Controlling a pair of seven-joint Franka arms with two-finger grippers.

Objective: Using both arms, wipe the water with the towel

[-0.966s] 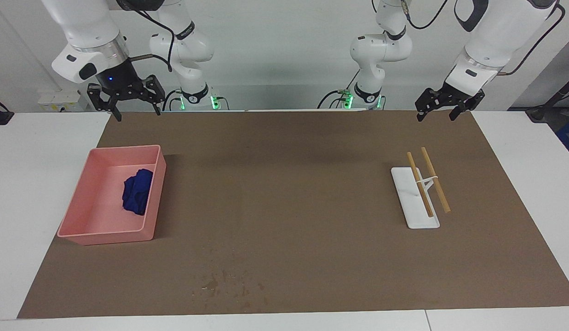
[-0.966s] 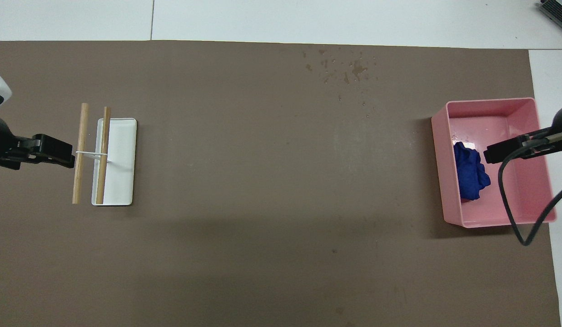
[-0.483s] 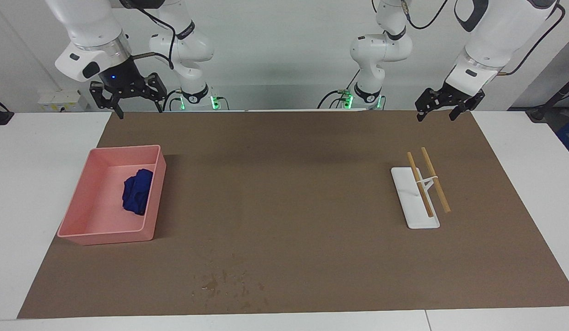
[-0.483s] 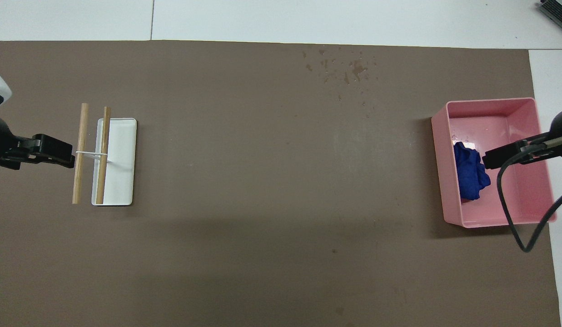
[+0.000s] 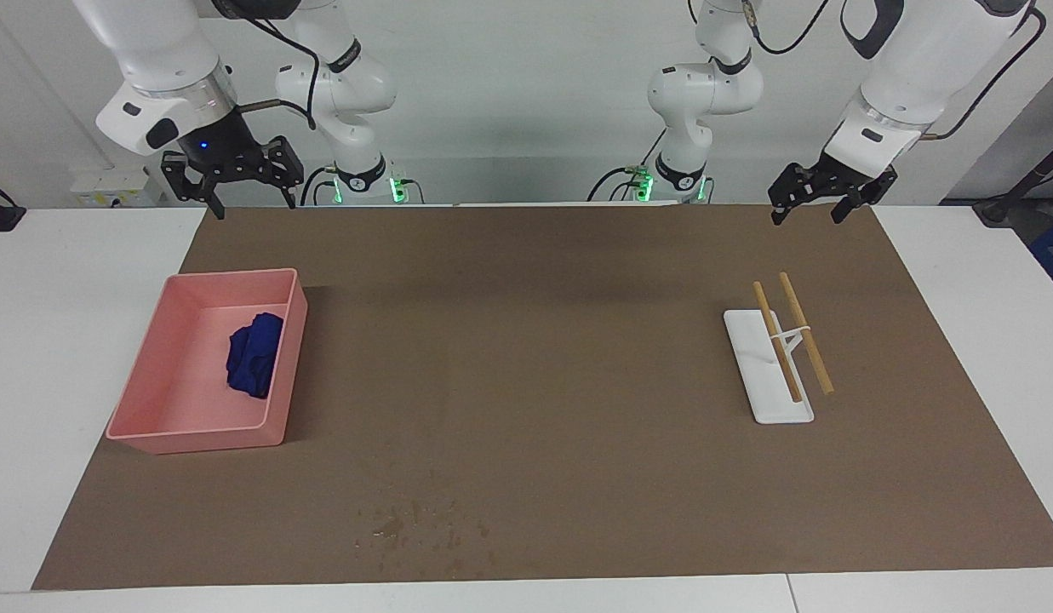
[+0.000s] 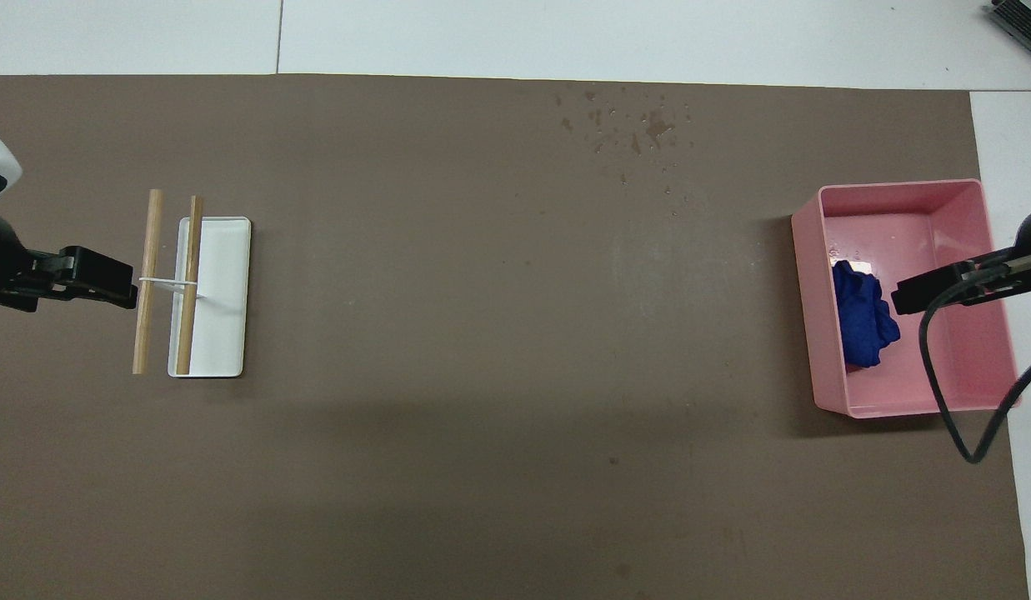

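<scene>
The deep-blue towel (image 5: 254, 353) (image 6: 861, 321) lies crumpled inside the pink bin (image 5: 151, 409) (image 6: 903, 196) at the right arm's end of the table. Scattered water drops (image 5: 415, 524) (image 6: 632, 133) wet the brown mat farther from the robots than the bin. My right gripper (image 5: 254, 207) (image 6: 907, 296) hangs open high over the bin, well clear of the towel, holding nothing. Over the mat beside the wooden rods, my left gripper (image 5: 807, 217) (image 6: 107, 283) waits open and empty.
A white tray (image 5: 769, 400) (image 6: 223, 250) carries a small stand with two wooden rods (image 5: 805, 332) (image 6: 148, 275) at the left arm's end. A brown mat (image 5: 535, 340) (image 6: 482, 375) covers the white table. A black cable (image 6: 948, 400) loops from the right arm over the bin.
The right gripper has barely moved over the bin. The left arm, the towel and the rods have not moved.
</scene>
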